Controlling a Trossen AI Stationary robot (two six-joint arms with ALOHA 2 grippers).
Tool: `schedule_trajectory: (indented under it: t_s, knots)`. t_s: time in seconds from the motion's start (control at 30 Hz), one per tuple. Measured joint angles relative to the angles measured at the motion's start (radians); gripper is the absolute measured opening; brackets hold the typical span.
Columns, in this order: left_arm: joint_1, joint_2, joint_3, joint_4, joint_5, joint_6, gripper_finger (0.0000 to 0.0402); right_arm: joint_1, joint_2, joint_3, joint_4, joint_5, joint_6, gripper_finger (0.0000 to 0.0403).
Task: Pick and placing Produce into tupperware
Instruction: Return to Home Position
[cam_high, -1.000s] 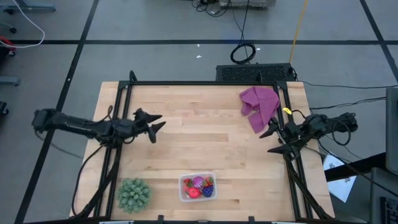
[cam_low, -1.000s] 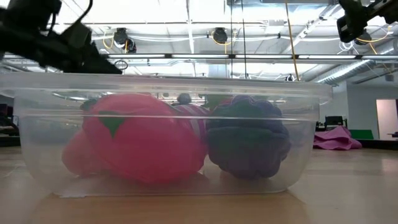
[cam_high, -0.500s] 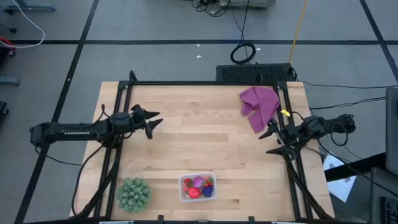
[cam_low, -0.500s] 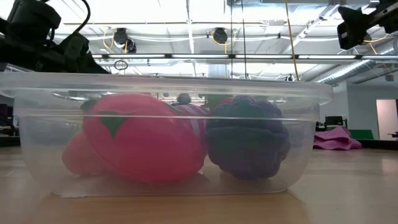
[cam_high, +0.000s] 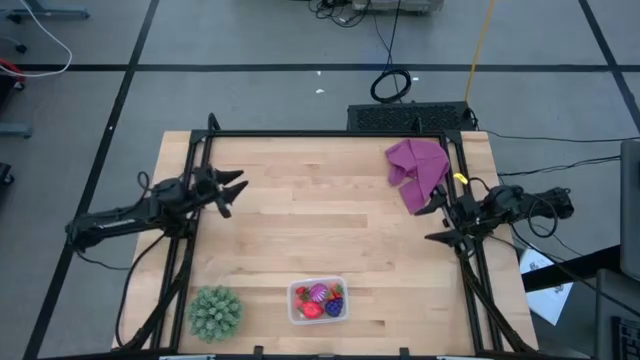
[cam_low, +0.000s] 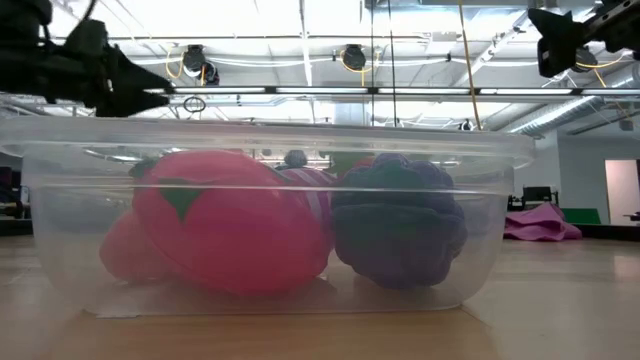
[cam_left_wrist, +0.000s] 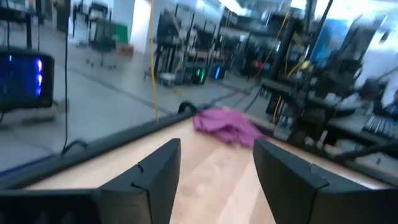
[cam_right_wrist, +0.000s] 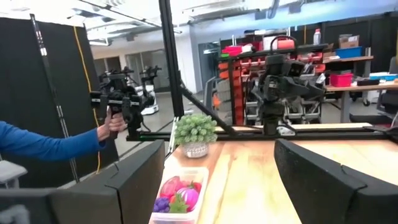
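i see the tupperware (cam_high: 318, 300) close to the desk (cam_high: 320, 215) edge nearest the low camera, about midway along it. the produce lies inside: a red strawberry (cam_low: 225, 235) beside a dark purple grape bunch (cam_low: 398, 230). the spiky green potted plant stands near it, toward the left corner. my left gripper (cam_high: 233, 194) hovers at the left edge, fingers apart and empty. my right gripper (cam_high: 430, 225) hangs at the right edge near the purple cloth (cam_high: 418, 170), fingers spread wide.
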Motion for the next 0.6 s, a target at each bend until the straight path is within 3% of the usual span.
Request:
schedule_trajectory:
  t_s: [0.07,0.2,0.6]
  knots:
    - [0.0,-0.074,0.0,-0.031,-0.001,0.014,0.0207,-0.009,0.0,0.0,0.014,0.0,-0.006,0.0295]
    - [0.0,-0.08,0.021,-0.129,-0.012,0.03,0.0207,-0.023,0.0,0.0,0.017,-0.001,-0.018,0.0295]
    - [-0.001,-0.083,0.027,-0.09,-0.004,0.087,0.0207,-0.059,0.0,0.0,-0.036,0.01,-0.067,0.0295]
